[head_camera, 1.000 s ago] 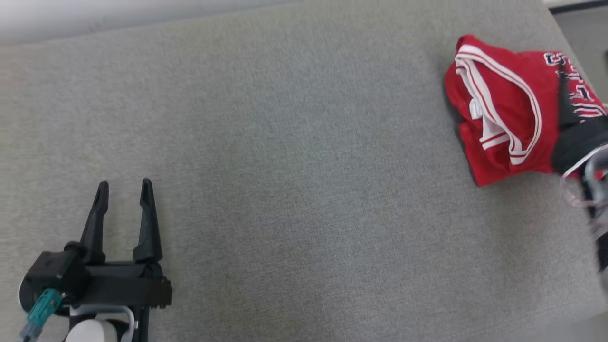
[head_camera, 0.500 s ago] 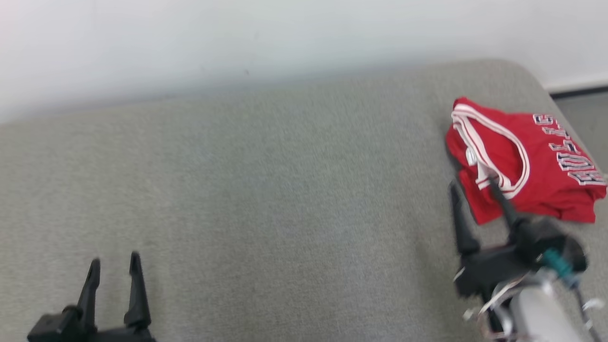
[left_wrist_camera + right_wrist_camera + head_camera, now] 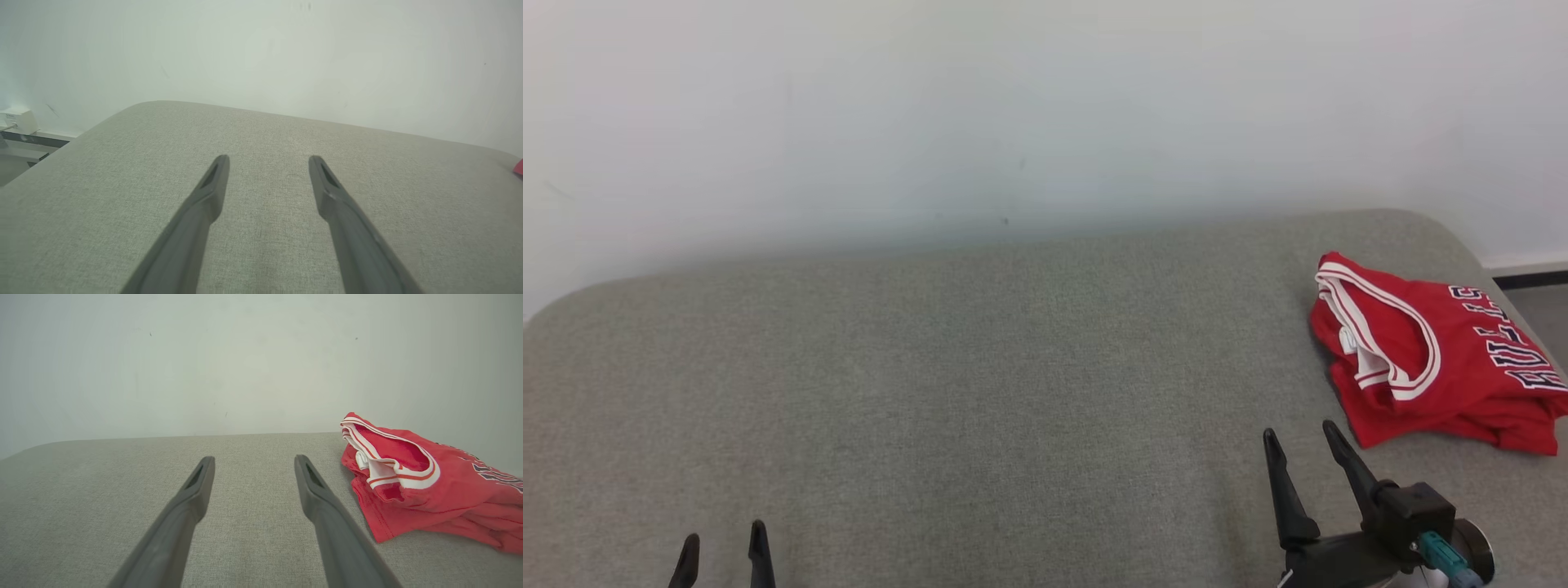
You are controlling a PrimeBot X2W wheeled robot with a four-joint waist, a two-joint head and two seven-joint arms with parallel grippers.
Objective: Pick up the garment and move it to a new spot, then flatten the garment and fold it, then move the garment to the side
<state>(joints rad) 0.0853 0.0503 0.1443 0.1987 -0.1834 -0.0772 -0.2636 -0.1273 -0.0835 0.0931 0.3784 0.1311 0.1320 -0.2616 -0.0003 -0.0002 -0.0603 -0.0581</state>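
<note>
Here, the right fingers [image 3: 327, 522] stand wide apart and hold nothing, poised over the grey bench [image 3: 1013, 367]. The left fingers [image 3: 202, 204] gape just as wide, also empty. Near the right fingers but apart from them, the folded red garment [image 3: 1445, 367] lies at the bench's right end.

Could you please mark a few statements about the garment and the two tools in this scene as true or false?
1. The red garment lies near the right end of the grey surface. True.
2. The right tool is shut on the garment. False: it is open, holds nothing and is apart from the cloth.
3. The left tool is open over bare surface. True.
4. The garment has yellow trim. False: the trim is white.
</note>
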